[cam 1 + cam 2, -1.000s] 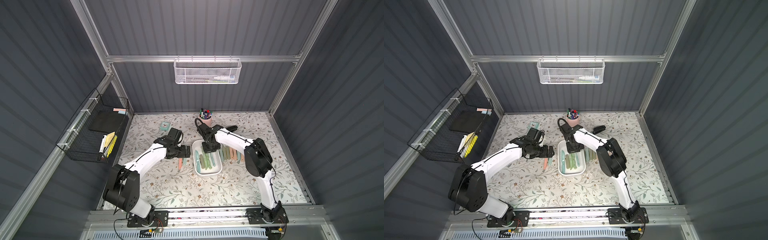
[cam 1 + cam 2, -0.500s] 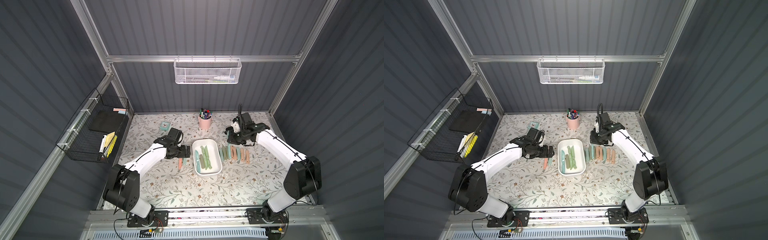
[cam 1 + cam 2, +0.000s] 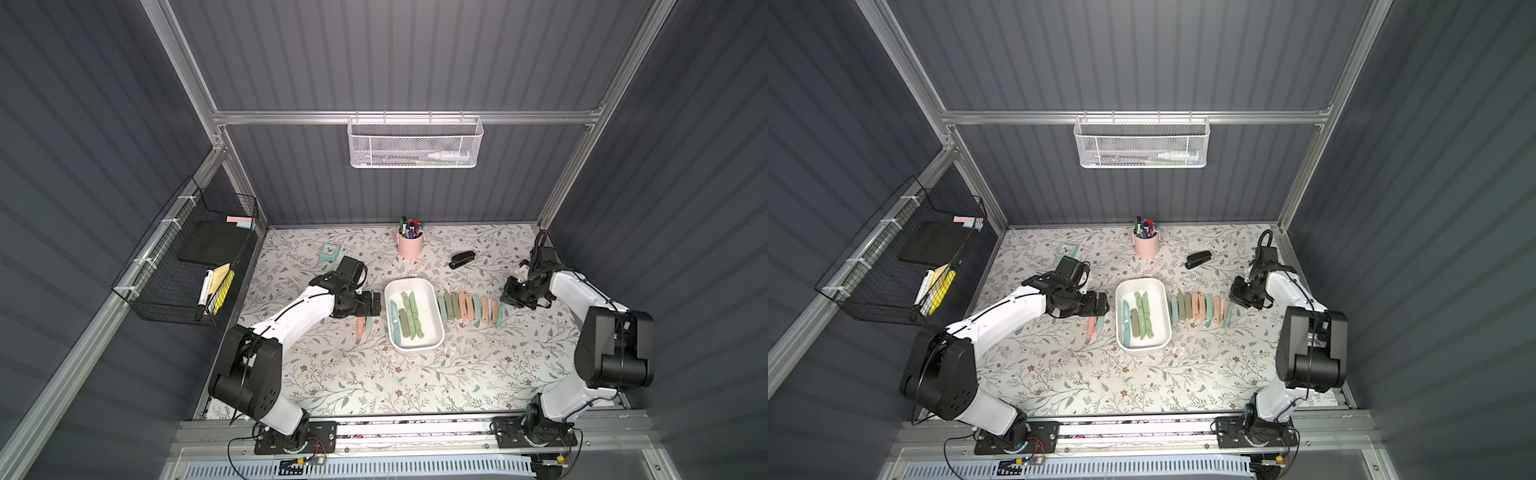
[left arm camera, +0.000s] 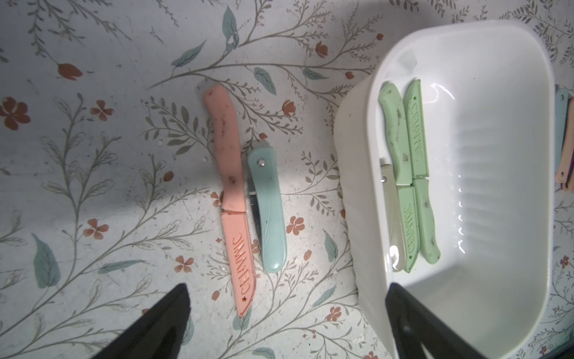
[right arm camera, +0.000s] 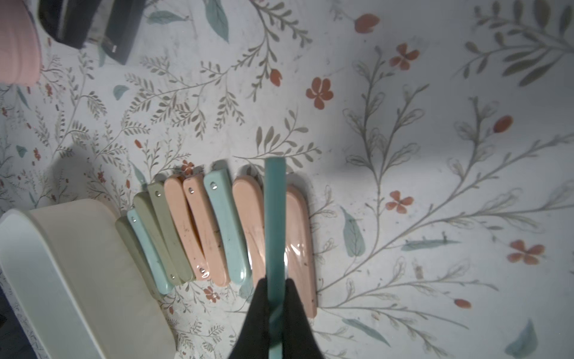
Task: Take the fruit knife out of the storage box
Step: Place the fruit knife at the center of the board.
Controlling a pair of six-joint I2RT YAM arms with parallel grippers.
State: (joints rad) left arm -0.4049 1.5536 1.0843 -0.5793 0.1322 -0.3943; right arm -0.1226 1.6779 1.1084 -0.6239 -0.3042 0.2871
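The storage box (image 3: 430,332) (image 3: 1162,322) is a shallow white tub at mid-table, and several green fruit knives (image 3: 409,313) (image 4: 410,174) lie in it. My right gripper (image 3: 515,296) (image 5: 275,281) is shut on a teal fruit knife (image 5: 275,217) (image 3: 500,316). It holds that knife over the right end of a row of knives (image 3: 467,307) (image 5: 192,230) beside the box. My left gripper (image 3: 374,303) (image 4: 287,289) is open and hovers left of the box. Under it lie a pink knife (image 4: 231,192) and a teal folding knife (image 4: 268,211).
A pink pen cup (image 3: 410,245), a black stapler (image 3: 462,259) and a small teal clock (image 3: 331,252) stand behind the box. A black wire basket (image 3: 187,270) hangs on the left wall. A white mesh basket (image 3: 415,143) hangs on the back wall.
My right arm has swung from the far end of the box to the right, carrying the teal knife past the row to its right end. The left arm has not moved.
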